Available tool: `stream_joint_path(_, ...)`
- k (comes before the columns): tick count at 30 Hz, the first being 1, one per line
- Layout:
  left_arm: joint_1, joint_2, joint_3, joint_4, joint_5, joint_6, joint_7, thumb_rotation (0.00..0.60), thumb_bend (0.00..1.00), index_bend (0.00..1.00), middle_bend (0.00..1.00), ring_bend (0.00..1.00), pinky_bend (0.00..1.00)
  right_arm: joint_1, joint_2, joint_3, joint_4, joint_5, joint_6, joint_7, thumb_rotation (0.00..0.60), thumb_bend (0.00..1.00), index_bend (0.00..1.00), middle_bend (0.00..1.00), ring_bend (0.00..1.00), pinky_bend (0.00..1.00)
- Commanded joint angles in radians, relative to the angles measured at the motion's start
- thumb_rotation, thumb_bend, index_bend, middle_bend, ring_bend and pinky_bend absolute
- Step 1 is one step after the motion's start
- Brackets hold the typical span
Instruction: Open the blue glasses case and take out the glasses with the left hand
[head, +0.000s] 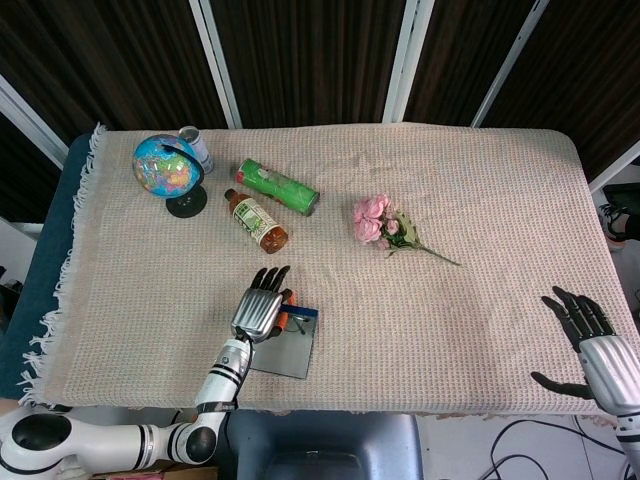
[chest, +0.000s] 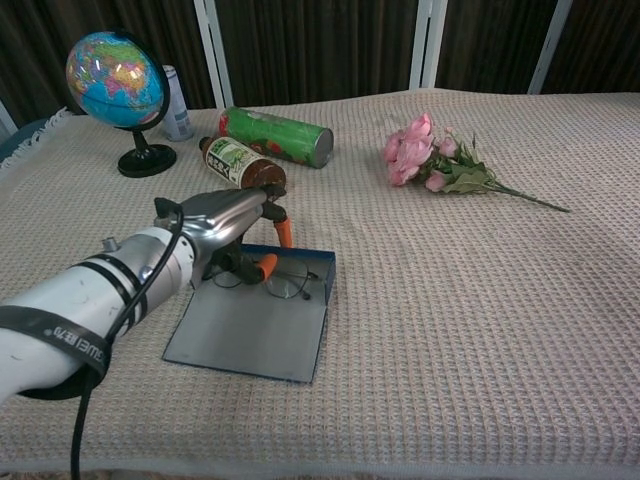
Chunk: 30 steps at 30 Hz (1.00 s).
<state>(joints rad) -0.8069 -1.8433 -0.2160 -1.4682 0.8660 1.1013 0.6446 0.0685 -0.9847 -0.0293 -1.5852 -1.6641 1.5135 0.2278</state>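
Note:
The blue glasses case (head: 287, 352) lies open and flat near the table's front edge, skewed, its grey inside (chest: 250, 330) facing up. Thin-framed glasses (chest: 292, 288) sit at its far end, by the blue rim. My left hand (head: 262, 311) reaches over that end, its orange-tipped fingertips (chest: 283, 233) pointing down. Its thumb and a finger pinch the case's far blue rim, which the left hand (chest: 222, 228) partly hides. My right hand (head: 588, 338) hangs open past the table's front right corner, holding nothing.
A globe (head: 165, 166) and a can (head: 196, 146) stand at the back left. A green tube (head: 278, 186) and a brown bottle (head: 256, 220) lie just beyond the case. Pink flowers (head: 385, 225) lie mid-table. A woven cloth covers the table.

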Motion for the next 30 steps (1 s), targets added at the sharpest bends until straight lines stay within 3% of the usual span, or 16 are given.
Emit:
stream_joint_path(1,0.007,0.005,0.002,-0.003,0.021,0.010,-0.018,0.600,0.58,0.64,0.00,0.00,0.00,0.001,0.000,0.001,-0.001,0.001,-0.001,-0.001,0.600,0.02,0.00,0.00,0.00,0.00)
stream_joint_path(13,0.067,-0.036,0.037,0.099,0.258,0.156,-0.172,0.600,0.56,0.64,0.01,0.00,0.00,0.002,-0.005,0.000,-0.007,0.002,-0.007,-0.023,0.600,0.02,0.00,0.00,0.00,0.00)
stream_joint_path(30,0.112,-0.199,0.048,0.459,0.478,0.294,-0.376,0.600,0.55,0.62,0.03,0.00,0.00,0.001,-0.007,-0.001,-0.008,0.001,-0.007,-0.029,0.600,0.02,0.00,0.00,0.00,0.00)
